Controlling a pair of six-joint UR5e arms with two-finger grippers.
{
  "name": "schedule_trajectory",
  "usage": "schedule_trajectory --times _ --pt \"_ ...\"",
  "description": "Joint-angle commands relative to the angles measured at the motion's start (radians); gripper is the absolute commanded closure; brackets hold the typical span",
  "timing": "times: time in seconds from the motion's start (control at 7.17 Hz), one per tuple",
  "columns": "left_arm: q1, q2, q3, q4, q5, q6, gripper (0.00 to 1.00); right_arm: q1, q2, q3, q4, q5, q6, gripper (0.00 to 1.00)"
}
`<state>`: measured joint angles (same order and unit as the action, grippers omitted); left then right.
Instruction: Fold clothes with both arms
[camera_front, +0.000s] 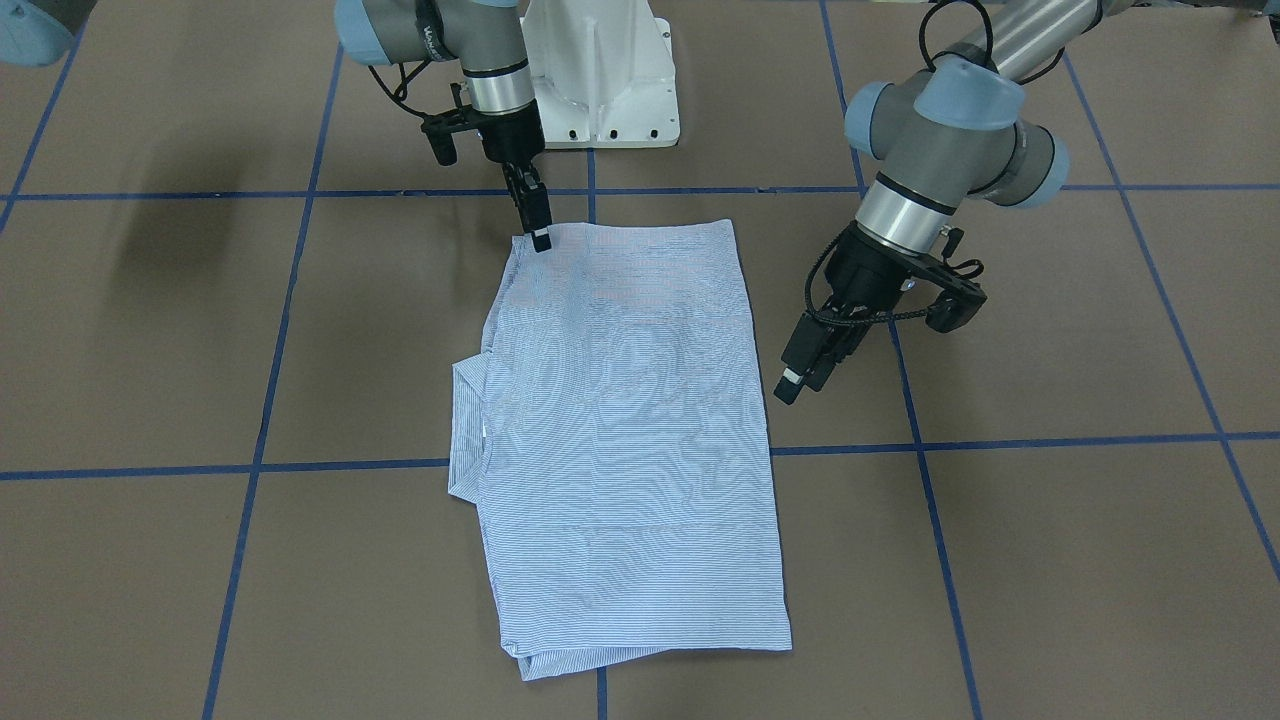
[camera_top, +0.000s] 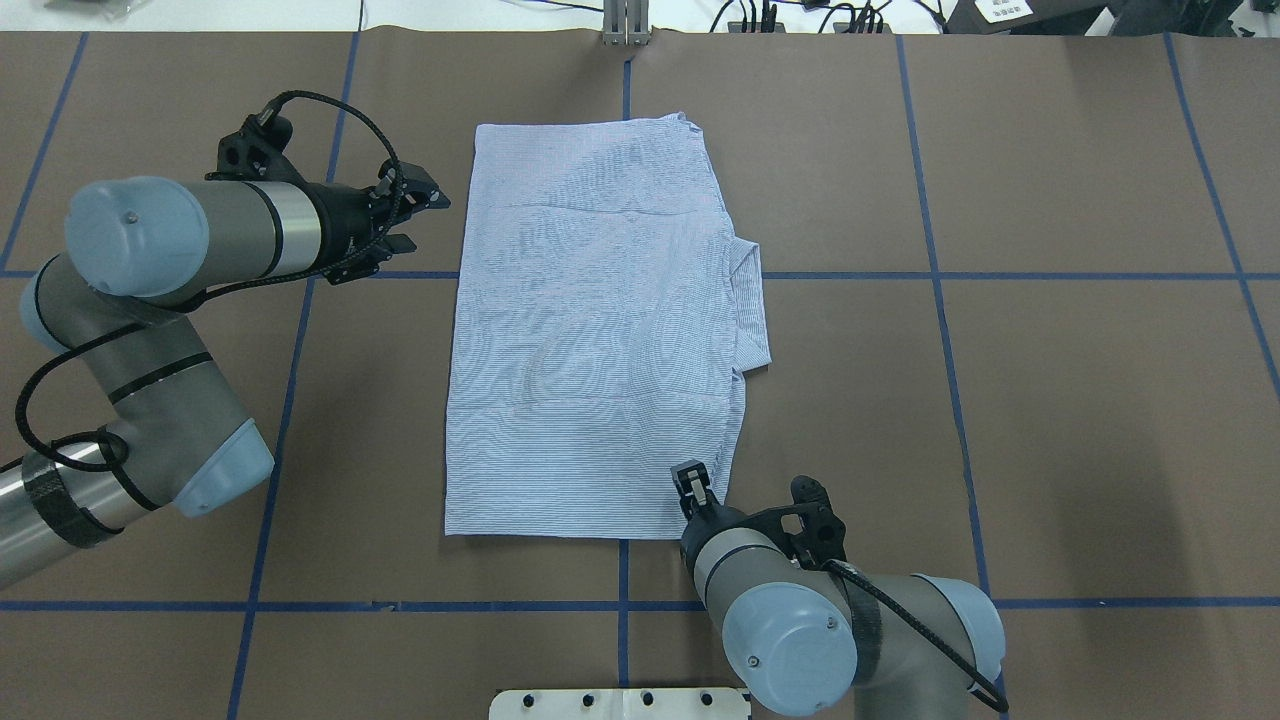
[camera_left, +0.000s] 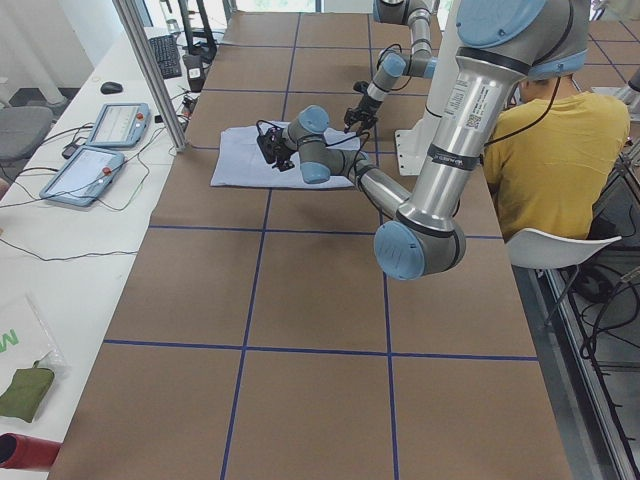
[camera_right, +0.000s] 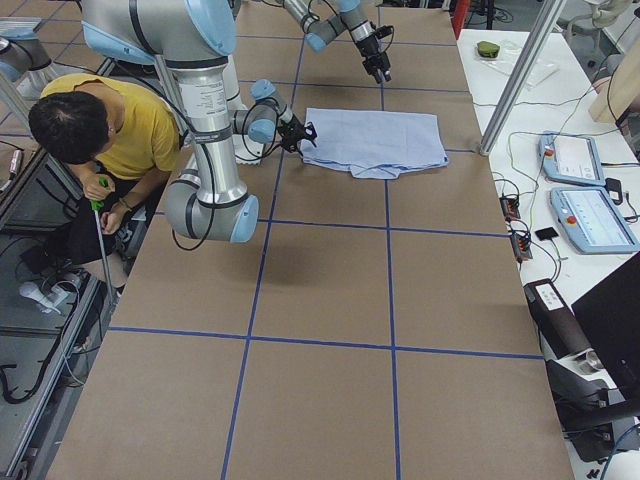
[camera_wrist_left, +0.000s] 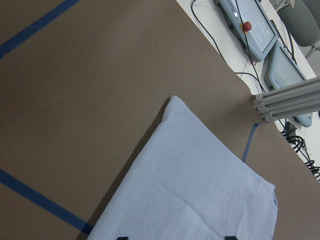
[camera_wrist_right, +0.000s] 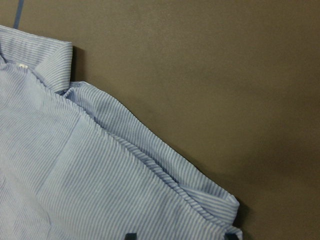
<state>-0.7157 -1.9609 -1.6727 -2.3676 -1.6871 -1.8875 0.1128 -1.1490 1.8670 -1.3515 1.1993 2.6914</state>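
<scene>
Overhead exterior: shirt (camera_top: 590, 330) looks soft, light, floppy, so pinch corners thru all layers; left gripper (camera_top: 422, 220) & right gripper (camera_top: 690, 480) both spread, empty.

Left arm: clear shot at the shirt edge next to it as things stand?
Probably yes. The left gripper hangs open just off the shirt's long side edge, with only bare table between them. The right gripper sits at the shirt's corner near the base, well out of that path.
</scene>
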Motion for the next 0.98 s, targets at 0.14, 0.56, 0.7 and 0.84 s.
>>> schedule_trajectory --times 0.14,0.56,0.7,0.84 --pt "0.005 0.002 -0.001 0.001 0.0 -0.033 0.29 -0.005 0.002 0.037 -0.109 0.037 -0.005 0.19" --pt "0.015 0.0 -0.001 0.001 0.003 -0.041 0.29 0.013 0.032 0.015 -0.112 0.071 -0.016 0.17" --pt "0.015 0.002 -0.001 0.001 0.003 -0.044 0.29 0.016 0.04 -0.012 -0.101 0.072 -0.016 0.17" --pt "0.018 0.0 -0.001 0.001 0.003 -0.048 0.29 0.021 0.054 -0.028 -0.101 0.072 -0.016 0.17"
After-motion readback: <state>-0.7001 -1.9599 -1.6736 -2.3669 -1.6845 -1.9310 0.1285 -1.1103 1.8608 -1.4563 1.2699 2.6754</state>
